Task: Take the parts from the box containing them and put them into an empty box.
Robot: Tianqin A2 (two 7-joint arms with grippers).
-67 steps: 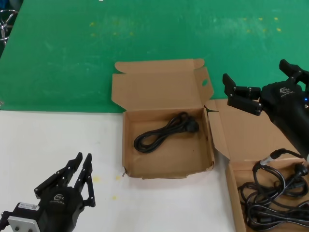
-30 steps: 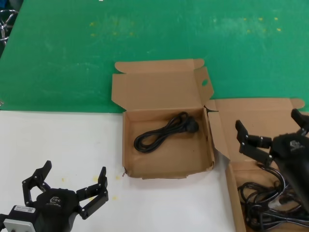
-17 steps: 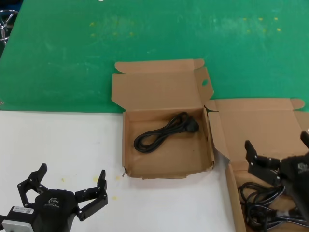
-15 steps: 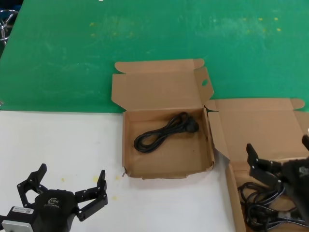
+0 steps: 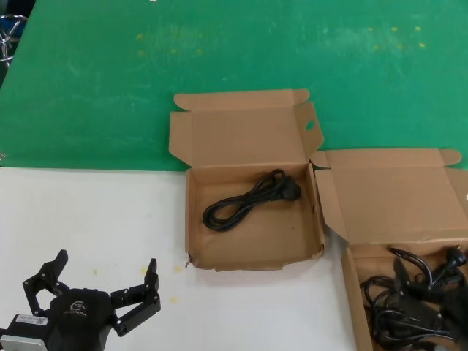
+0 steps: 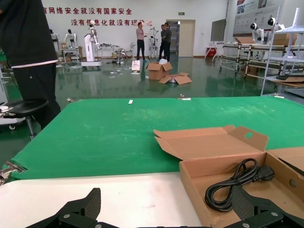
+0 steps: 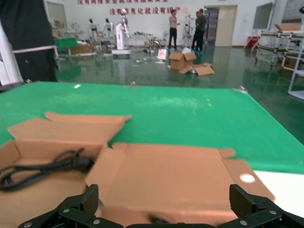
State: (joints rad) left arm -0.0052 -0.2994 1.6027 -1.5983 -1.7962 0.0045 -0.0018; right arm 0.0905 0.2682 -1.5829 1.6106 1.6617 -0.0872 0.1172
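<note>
The oval-holed box (image 5: 252,252) stands open at the table's middle with one coiled black cable (image 5: 248,199) in it; both also show in the left wrist view, the box (image 6: 199,183) and the cable (image 6: 235,183). The box (image 5: 351,281) at the right holds a tangle of black cables (image 5: 409,307). My right gripper (image 7: 164,209) is open and empty, low over that box just before its raised lid (image 7: 166,175); in the head view it is hard to tell from the cables. My left gripper (image 5: 99,289) is open and empty at the near left.
A green mat (image 5: 234,58) covers the far half of the table, with white tabletop (image 5: 95,212) in front. The oval-holed box's lid (image 5: 238,135) stands open at the back. The right box's lid (image 5: 387,194) leans back toward the mat.
My right gripper has come down from above the right box's lid to low among the cables, staying open. My left gripper has turned, now shows open, and has slid slightly nearer.
</note>
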